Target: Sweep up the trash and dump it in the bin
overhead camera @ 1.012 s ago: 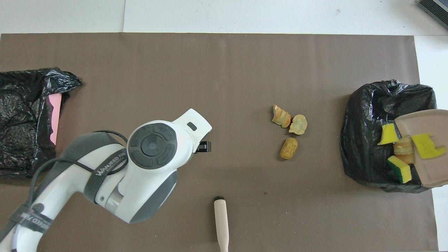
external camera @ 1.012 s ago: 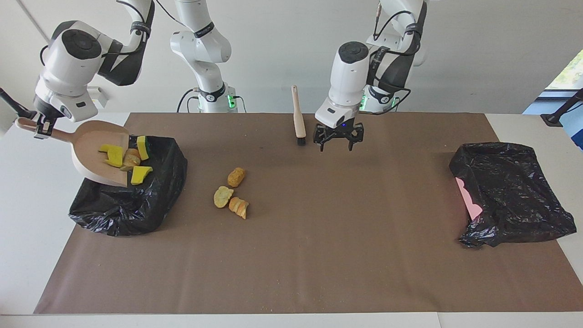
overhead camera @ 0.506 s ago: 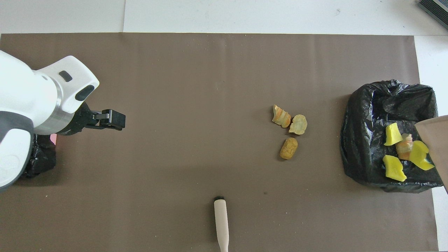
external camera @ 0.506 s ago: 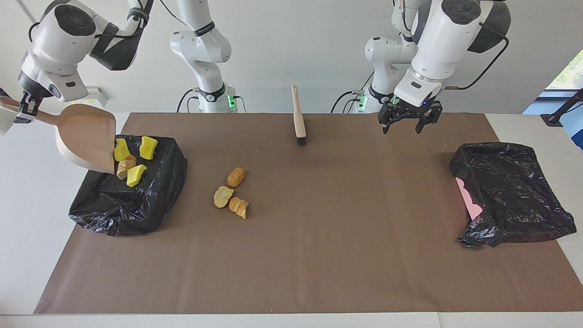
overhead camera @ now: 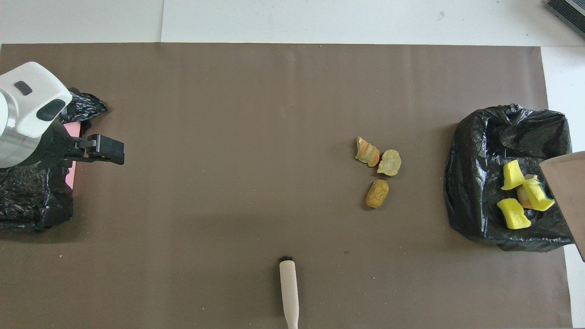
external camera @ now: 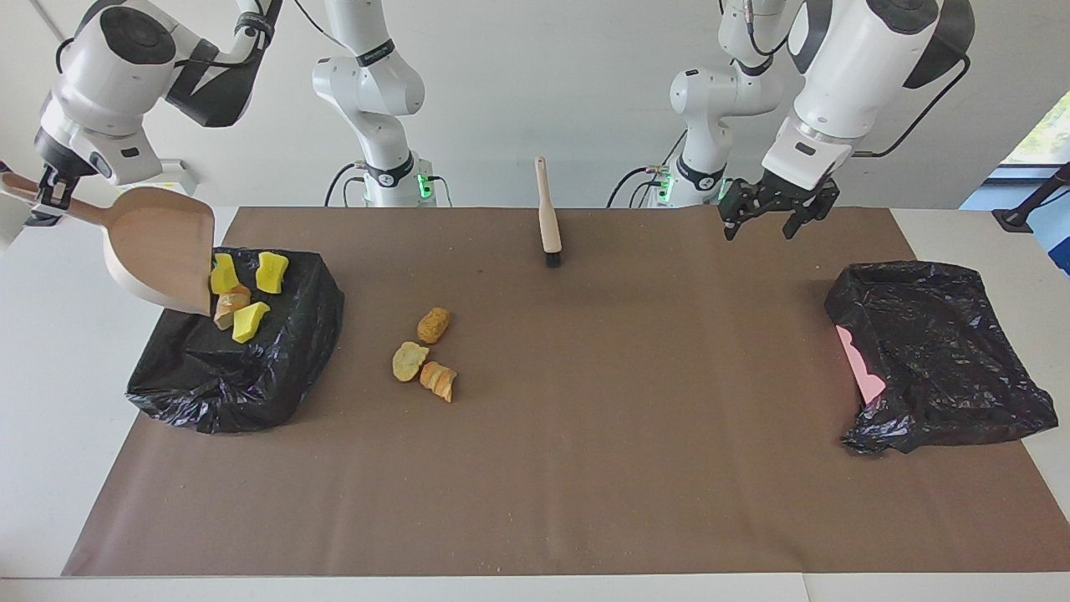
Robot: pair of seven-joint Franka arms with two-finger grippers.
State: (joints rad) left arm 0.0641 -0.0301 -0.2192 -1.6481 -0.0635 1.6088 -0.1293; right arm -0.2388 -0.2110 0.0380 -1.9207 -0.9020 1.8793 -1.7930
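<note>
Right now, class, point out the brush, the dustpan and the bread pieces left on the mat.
brush [external camera: 547, 219]: facing view, middle of its wooden handle.
dustpan [external camera: 159, 247]: facing view, middle of its tilted scoop.
bread pieces [overhead camera: 377, 193]: overhead view, the brown piece nearest the robots.

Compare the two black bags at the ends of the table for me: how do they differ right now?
The bag at the right arm's end holds dumped trash: three yellow sponge chunks and a bread piece. The bag at the left arm's end shows no trash, only something pink at its edge.
The first has the dustpan tilted over it; the second has nothing over it in the facing view.
Both are crumpled black plastic on the brown mat.
</note>
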